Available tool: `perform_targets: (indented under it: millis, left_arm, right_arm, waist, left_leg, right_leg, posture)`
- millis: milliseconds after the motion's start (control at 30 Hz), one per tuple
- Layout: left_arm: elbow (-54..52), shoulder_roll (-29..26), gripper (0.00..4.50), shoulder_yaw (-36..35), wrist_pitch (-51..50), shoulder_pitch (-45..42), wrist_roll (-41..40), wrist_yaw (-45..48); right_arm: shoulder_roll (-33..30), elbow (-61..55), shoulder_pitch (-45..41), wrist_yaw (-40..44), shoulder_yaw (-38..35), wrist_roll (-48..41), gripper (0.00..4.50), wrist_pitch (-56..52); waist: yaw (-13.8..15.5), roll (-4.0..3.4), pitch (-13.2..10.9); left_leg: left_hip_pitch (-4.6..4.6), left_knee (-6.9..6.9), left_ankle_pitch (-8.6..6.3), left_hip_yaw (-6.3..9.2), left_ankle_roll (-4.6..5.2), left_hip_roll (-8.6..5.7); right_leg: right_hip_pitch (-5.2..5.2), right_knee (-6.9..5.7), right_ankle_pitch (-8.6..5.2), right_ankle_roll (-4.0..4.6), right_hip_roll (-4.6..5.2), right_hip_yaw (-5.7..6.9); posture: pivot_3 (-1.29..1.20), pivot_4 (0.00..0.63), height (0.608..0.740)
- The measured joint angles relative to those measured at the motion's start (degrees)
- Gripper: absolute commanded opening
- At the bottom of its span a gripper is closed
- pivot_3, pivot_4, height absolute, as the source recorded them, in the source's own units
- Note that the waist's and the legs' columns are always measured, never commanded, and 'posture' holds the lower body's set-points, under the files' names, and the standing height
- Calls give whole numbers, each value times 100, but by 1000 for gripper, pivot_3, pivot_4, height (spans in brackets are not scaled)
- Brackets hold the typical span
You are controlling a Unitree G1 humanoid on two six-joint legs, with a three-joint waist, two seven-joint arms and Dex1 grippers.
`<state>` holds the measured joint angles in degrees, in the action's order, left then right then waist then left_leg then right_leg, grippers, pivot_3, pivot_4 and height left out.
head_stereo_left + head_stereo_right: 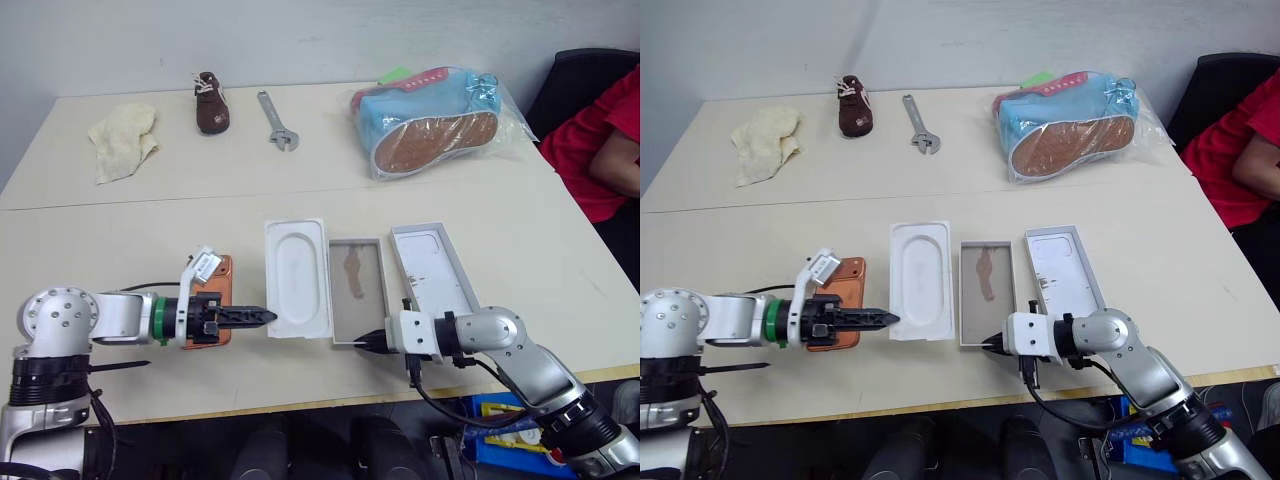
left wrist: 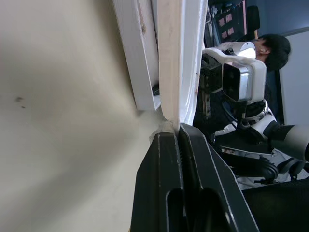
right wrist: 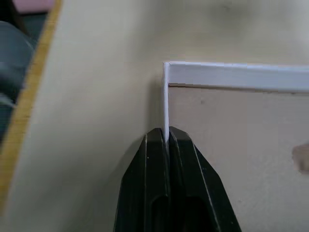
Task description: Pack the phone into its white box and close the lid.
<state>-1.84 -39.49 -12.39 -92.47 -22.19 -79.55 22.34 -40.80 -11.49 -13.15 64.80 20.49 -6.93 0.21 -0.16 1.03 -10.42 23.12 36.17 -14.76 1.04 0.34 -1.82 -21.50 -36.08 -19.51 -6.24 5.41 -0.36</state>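
Pinching the near wall of the white box (image 1: 357, 292), the right gripper (image 1: 369, 342) was closed on its thin rim, the tray's long axis running straight ahead. The left gripper (image 1: 262, 316) was shut on the edge of another white tray, the phone (image 1: 212, 297) lying just behind its fingertips, nearer that arm.

A: Silver-grey arms, those were, with round screw-studded joints, and a green ring sat behind the left gripper (image 1: 262, 316).

B: Both had black fingers; black cable trailed under the right gripper (image 1: 362, 342).
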Motion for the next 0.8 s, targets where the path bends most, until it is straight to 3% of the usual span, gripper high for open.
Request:
perform_targets:
  millis: [267, 400, 567, 733, 800]
  left_arm:
    - [-27, 339, 0, 146, 3, 21, -472, -749]
    - [-2, 495, 0, 258, 17, 15, -627, -1149]
    - [62, 623, 0, 524, 186, 10, -1035, -1748]
    - [304, 878, 0, 922, 814, 14, -1766, -2818]
    - [324, 936, 0, 1107, 1134, 26, -2123, -3244]
  right_arm:
    - [229, 47, -195, 52, 178, 238, 18, 25]
    - [201, -11, -129, 41, 149, 287, 948, -83]
    - [-325, -1000, 447, 117, -347, -293, 2726, -804]
    - [-1139, -2171, 1268, 197, -1983, -1830, 4456, -1933]
    - [-1277, -2415, 1464, 97, -2697, -2404, 4456, -2365]
  waist:
    - [6, 2, 1]
    - [13, 2, 1]
    - [40, 5, 2]
    - [78, 7, 4]
    - [82, 9, 4]
  left_leg:
    - [-2, 5, 5, 0, -8, 0]
    - [-1, 4, 5, 0, -9, -1]
    - [1, 6, 5, 3, -9, -2]
    - [-3, 6, -1, 6, 0, 0]
    - [-3, 5, -7, 6, 10, 1]
  right_leg:
    - [0, -9, 0, 0, -1, 0]
    - [0, -7, 0, 0, -1, 0]
    - [4, -2, 1, -1, 1, 1]
    - [14, 4, 1, -1, 1, 3]
    - [15, 5, 1, -1, 1, 2]
  posture:
    - [0, 150, 740]
    - [0, 150, 740]
    - [0, 150, 740]
    - [0, 150, 740]
    - [0, 150, 740]
